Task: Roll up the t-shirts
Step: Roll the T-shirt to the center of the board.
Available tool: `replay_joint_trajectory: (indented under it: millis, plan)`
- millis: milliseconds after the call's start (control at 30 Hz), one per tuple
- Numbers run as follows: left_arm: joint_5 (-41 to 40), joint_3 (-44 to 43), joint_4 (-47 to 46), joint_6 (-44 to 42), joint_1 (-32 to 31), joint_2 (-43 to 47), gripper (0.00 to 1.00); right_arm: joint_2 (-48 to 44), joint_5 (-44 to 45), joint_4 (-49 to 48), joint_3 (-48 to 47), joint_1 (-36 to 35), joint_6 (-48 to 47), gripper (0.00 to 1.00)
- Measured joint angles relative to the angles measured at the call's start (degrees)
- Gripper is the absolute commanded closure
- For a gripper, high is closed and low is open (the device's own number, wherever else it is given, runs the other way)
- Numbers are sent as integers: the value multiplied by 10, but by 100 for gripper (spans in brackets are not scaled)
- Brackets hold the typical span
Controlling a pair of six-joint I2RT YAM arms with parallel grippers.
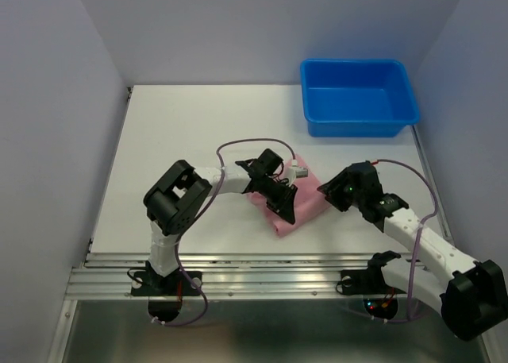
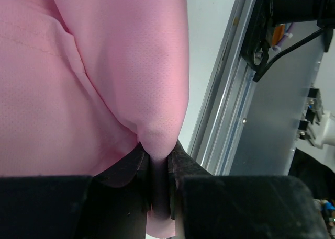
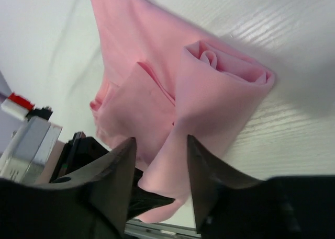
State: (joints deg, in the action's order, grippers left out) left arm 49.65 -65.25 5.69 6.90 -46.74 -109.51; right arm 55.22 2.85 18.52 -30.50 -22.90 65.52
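Note:
The light pink t-shirt (image 1: 292,214) lies bunched and partly rolled near the table's front middle. My left gripper (image 1: 283,206) sits on it, shut on a fold of the pink fabric (image 2: 157,129). The left wrist view is about half filled with pink cloth. My right gripper (image 1: 327,190) is at the shirt's right edge, open. In the right wrist view the rolled end of the shirt (image 3: 220,87) shows a spiral, and my right gripper (image 3: 161,147) has its fingers apart with cloth beyond them, not pinched.
A rigid blue plastic tub (image 1: 358,97) stands at the back right, with nothing in it. A metal rail (image 1: 262,268) runs along the table's front edge, near the shirt. The white table (image 1: 182,133) extends to the left and back.

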Motion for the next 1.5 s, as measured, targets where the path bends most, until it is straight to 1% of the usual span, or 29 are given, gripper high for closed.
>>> replay_joint_trajectory:
  millis: [67,167,333,367,400,567,733,967,1133,1167,1233,1300,1333,1400,1433,1467,1500]
  plan:
    - [16,2,-8,11,4,-11,100,0,11,9,-9,0,-19,74]
    - [44,10,-30,30,13,-24,100,1,16,19,-21,0,-44,82]
    - [66,17,-50,48,24,-32,100,10,14,23,-32,0,-74,92]
    - [69,19,-56,51,25,-33,100,11,14,23,-32,0,-77,97]
    - [71,20,-60,54,25,-35,100,15,12,23,-32,-2,-84,99]
    - [80,20,-77,70,27,-46,100,31,2,19,-32,-8,-96,99]
    - [87,26,-92,79,30,-49,100,62,-9,-10,-30,-19,-101,99]
    - [87,29,-97,85,34,-49,100,164,-10,-65,-30,-23,-115,99]
    - [87,30,-97,86,37,-49,100,208,-10,-108,-30,-23,-117,99]
    - [87,30,-97,86,37,-49,93,214,-10,-117,-30,-23,-117,99]
    - [86,30,-97,86,37,-49,74,225,-10,-129,-30,-23,-117,99]
    - [82,30,-93,84,38,-48,64,238,-9,-142,-31,-23,-117,99]
    - [78,30,-90,83,39,-46,55,248,-8,-149,-31,-23,-117,99]
    - [62,34,-81,78,40,-37,52,260,-7,-157,-31,-23,-116,99]
    - [50,36,-71,75,41,-29,65,267,-7,-167,-32,-23,-116,99]
    - [44,38,-65,75,42,-23,65,270,-8,-171,-33,-23,-115,99]
    - [37,39,-56,74,43,-12,85,274,-8,-176,-33,-23,-115,99]
